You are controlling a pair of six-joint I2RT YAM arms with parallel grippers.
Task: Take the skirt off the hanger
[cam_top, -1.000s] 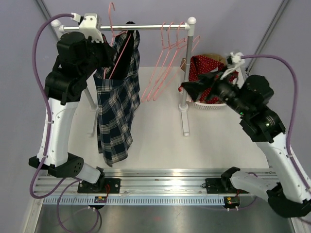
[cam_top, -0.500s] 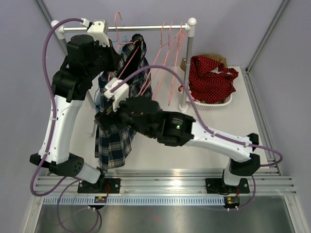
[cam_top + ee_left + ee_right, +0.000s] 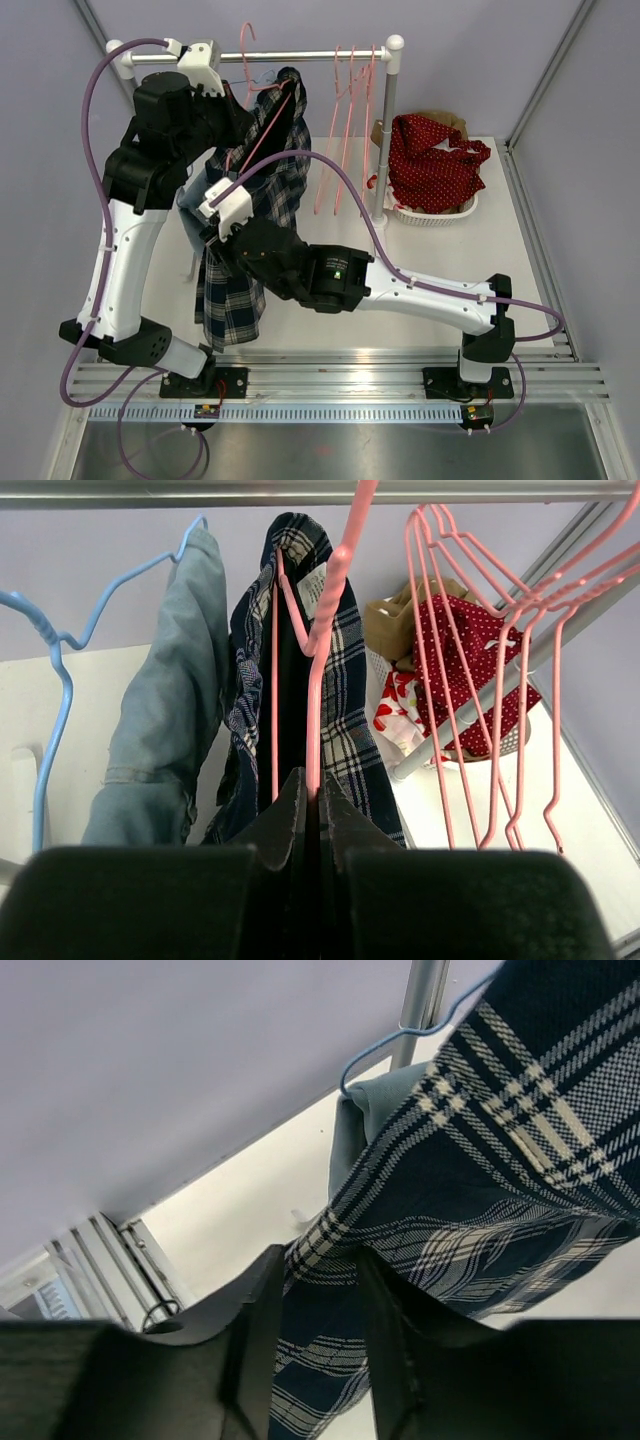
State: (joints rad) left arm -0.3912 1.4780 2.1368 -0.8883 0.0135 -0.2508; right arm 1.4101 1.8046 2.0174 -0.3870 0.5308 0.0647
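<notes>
The skirt (image 3: 232,300) hangs on a hanger (image 3: 313,710) toward the left of the rail (image 3: 310,56), with another garment (image 3: 160,720) just left of it and bare hangers (image 3: 347,110) to its right. Right of the rack's post (image 3: 386,130), a basket (image 3: 450,213) holding cloth (image 3: 435,160) sits on the surface (image 3: 450,270).

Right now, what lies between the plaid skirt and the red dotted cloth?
Empty pink hangers and the rack's upright post, both clear in the top view.
</notes>
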